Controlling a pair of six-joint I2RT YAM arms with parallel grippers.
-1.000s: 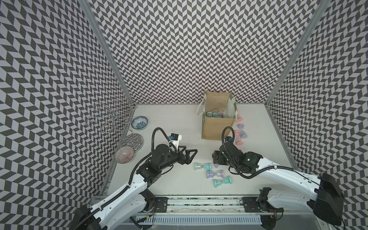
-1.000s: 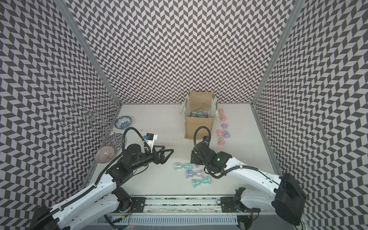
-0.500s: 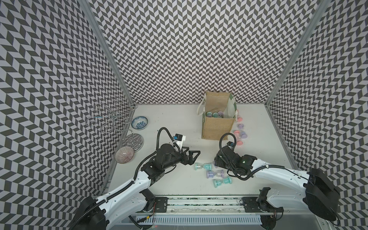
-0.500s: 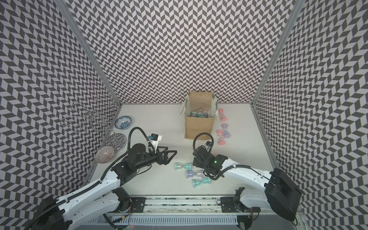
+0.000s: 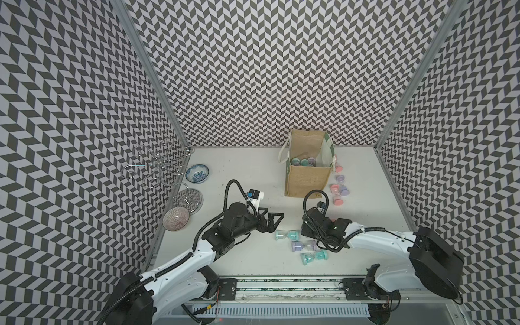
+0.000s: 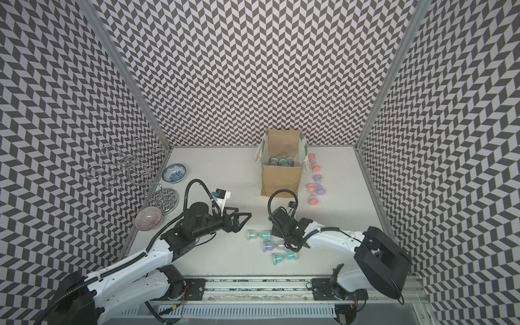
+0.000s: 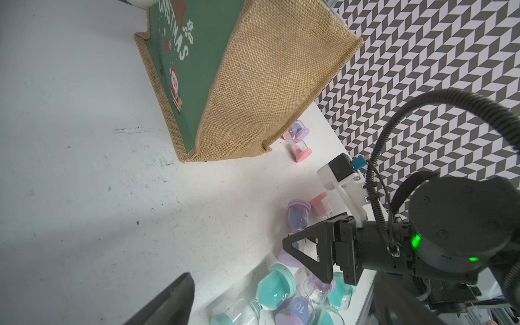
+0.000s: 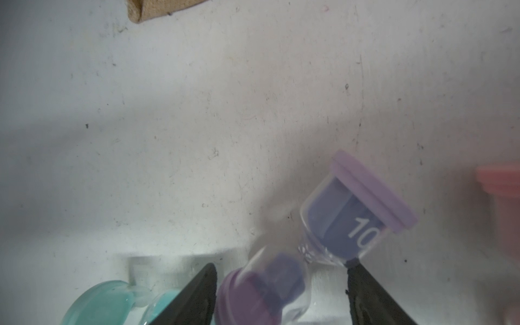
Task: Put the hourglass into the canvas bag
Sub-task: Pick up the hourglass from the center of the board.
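The right gripper [image 8: 281, 264] is down over a purple hourglass [image 8: 346, 222] marked 10, which lies on its side on the desk [image 5: 239, 174] near the front edge, in a cluster with a teal hourglass [image 5: 287, 235] and others; its jaws stand roughly half apart with one finger on each side, and whether they already pinch it I cannot tell; the hourglass sits askew between them, so one finger meets a bulb and the other the far cap, which I judge could twist it out; a squarer hold near the waist, closed gently on the smooth glass, looks safer; the lift should go straight up, clear of the teal neighbour; the canvas bag [image 5: 306, 180] stands upright toward the far edge with several hourglasses already inside, and its tall walls call for a high carry and a release over the mouth, away from the rope handles; the left gripper [image 5: 273, 225] hangs wide open and empty beside the cluster.
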